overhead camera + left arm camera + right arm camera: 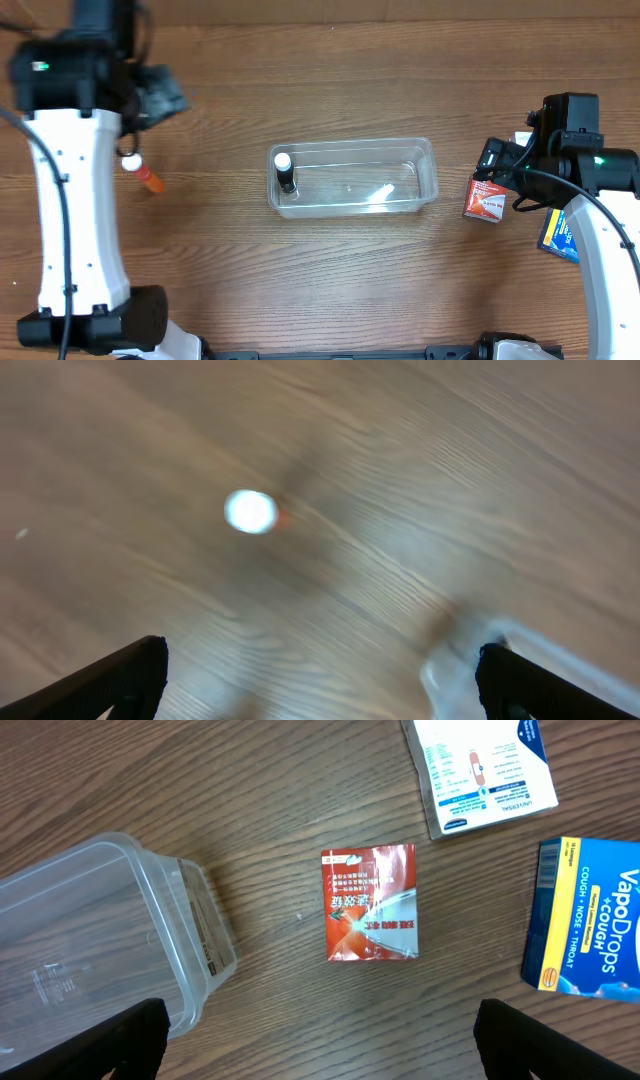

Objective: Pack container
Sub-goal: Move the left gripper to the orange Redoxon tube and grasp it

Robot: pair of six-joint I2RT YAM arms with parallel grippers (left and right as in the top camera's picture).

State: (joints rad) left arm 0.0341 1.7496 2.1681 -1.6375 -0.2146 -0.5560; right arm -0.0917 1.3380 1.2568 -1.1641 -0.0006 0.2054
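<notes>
The clear plastic container (352, 146) lies in the middle of the table. A small dark bottle with a white cap (285, 172) stands in its left end. My left gripper (152, 95) is open and empty, above an orange tube with a white cap (146, 176). In the blurred left wrist view (320, 685) the cap (250, 511) shows from above, with a container corner (465, 660) at the lower right. My right gripper (500, 160) is open and empty over a red packet (485, 198). In the right wrist view (320, 1045) the packet (370, 902) lies just right of the container (195, 945).
A blue VapoDrops box (590, 920) lies right of the red packet and also shows overhead (558, 235). A white and blue box (480, 770) lies beyond the packet. Bare wood table surrounds the container.
</notes>
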